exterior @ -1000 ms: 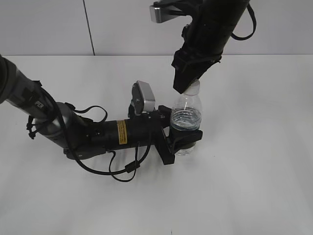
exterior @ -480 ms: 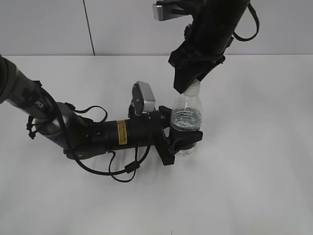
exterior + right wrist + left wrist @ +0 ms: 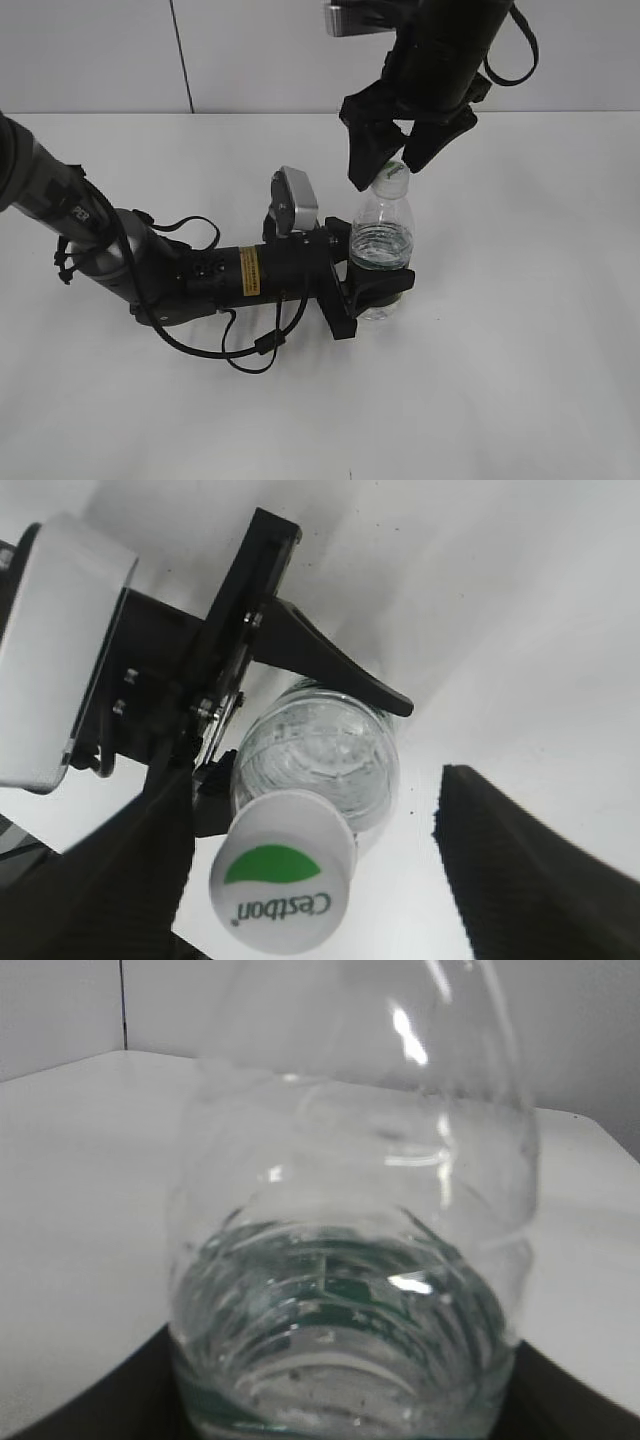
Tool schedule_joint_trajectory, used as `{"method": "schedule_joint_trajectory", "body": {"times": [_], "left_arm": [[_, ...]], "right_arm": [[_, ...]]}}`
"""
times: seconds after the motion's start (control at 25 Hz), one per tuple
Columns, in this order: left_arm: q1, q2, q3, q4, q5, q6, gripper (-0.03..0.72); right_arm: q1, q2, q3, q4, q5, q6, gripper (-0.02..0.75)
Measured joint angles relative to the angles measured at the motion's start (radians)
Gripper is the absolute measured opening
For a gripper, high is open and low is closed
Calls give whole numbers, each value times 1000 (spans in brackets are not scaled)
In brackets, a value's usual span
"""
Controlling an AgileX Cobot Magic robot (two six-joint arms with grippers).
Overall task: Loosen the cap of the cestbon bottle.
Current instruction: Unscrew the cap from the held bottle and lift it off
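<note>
The cestbon bottle (image 3: 381,243) stood upright on the white table (image 3: 520,330), near the middle of the exterior view; it was partly filled with water, as the left wrist view confirmed (image 3: 350,1290); the left gripper (image 3: 372,287) lay low along the table and was clamped around the lower body of the bottle, one finger passing in front and one behind; the right wrist view showed the same black fingers (image 3: 340,670) wrapped about the bottle (image 3: 318,745) from above.

The cap (image 3: 391,176) sat on the bottle's neck; in the right wrist view its white top bore a green patch and lettering (image 3: 283,872); whether it was tight or loosened could not be told.

The right gripper (image 3: 392,168) hung above the bottle, pointing downward; its jaws stood spread apart, one finger on each side of the cap; the left finger appeared close to the cap's edge, the right finger (image 3: 520,870) clear of it; nothing was grasped between them.
</note>
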Motion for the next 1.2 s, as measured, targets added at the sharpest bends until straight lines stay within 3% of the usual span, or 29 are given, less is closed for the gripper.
{"method": "schedule_joint_trajectory", "body": {"times": [0.4, 1.2], "left_arm": [[0, 0, 0, 1, 0, 0, 405], [0, 0, 0, 0, -1, 0, 405]], "right_arm": [[0, -78, 0, -2, 0, 111, 580], [0, -81, 39, -1, 0, 126, 580]]}}
